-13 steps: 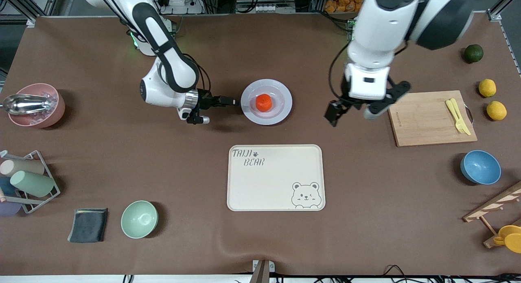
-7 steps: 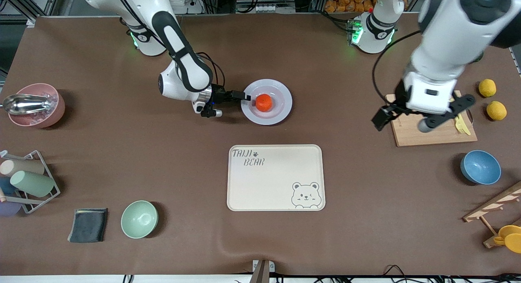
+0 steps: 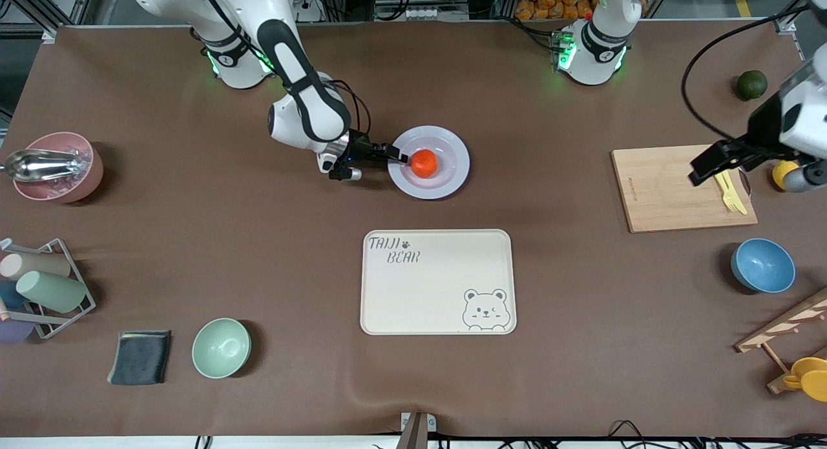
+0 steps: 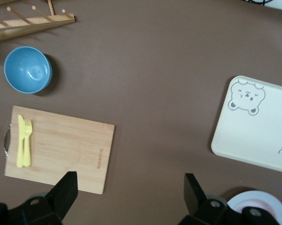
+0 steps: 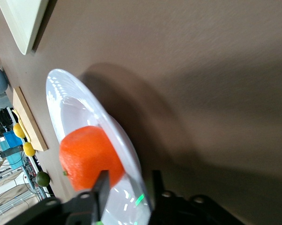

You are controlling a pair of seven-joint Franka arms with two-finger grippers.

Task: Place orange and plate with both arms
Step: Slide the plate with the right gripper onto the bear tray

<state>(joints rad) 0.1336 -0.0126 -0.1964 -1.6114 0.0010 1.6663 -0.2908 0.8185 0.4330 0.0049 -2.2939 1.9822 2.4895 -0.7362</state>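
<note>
At the nine o'clock rim of the pale lavender-white round plate [image 3: 429, 162], bearing the bright orange [image 3: 424, 163], our right end effector [image 3: 395, 155] is closing on it, while our left end effector [image 3: 749, 169] hangs released over the bamboo board [image 3: 672, 189].

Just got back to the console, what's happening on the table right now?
The orange sits on the plate. The right gripper has its fingers astride the plate's rim at the edge toward the right arm's end, one above it and one below. The left gripper hangs open over the cutting board, holding nothing. The bear tray lies nearer the front camera.
</note>
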